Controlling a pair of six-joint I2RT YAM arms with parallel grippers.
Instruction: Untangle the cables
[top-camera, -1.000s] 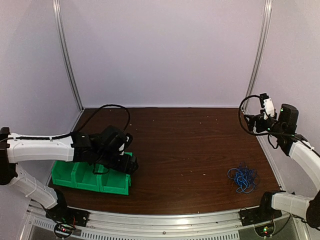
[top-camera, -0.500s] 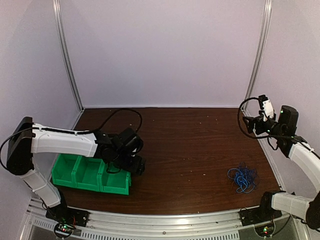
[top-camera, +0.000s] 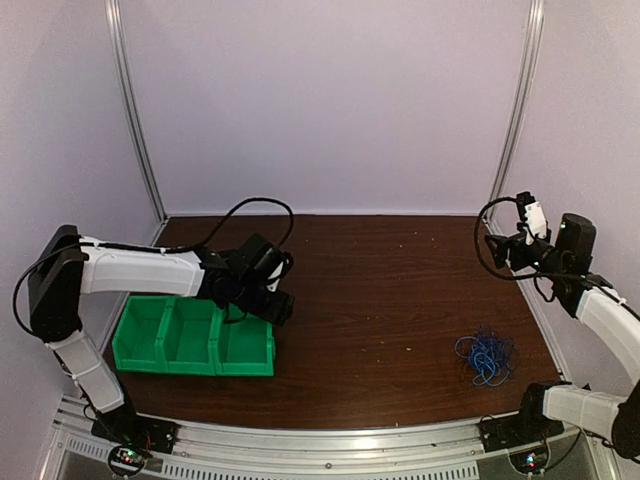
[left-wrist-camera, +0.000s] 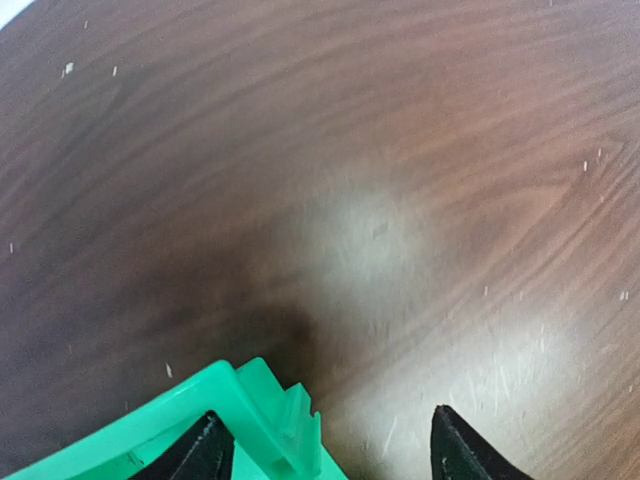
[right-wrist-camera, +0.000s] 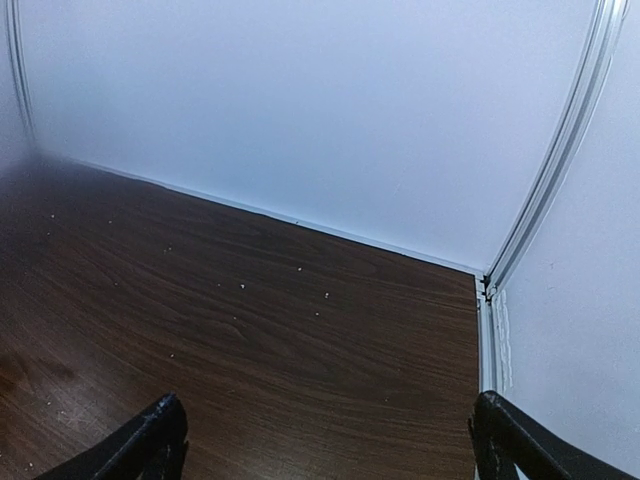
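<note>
The cables (top-camera: 487, 357) lie as one small tangle of bright blue and black curly wire on the table, near right; neither wrist view shows them. My left gripper (top-camera: 277, 306) is far from them, at the right far corner of a green bin (top-camera: 190, 335). In the left wrist view my left gripper (left-wrist-camera: 330, 458) is open, with the bin's corner (left-wrist-camera: 262, 412) between the fingers, against the left one. My right gripper (top-camera: 498, 250) is held high by the back right corner, beyond the cables; it is open and empty in the right wrist view (right-wrist-camera: 335, 445).
The green bin has three compartments and sits at the near left. A wall closes off the back of the brown wooden table (top-camera: 400, 290), with metal posts (top-camera: 520, 110) in the back corners. The right wrist view shows the back right corner (right-wrist-camera: 485, 285).
My left arm has swung right and away from me. The green bin has slid right with it and turned square to the table's front edge. The right arm has barely moved.
</note>
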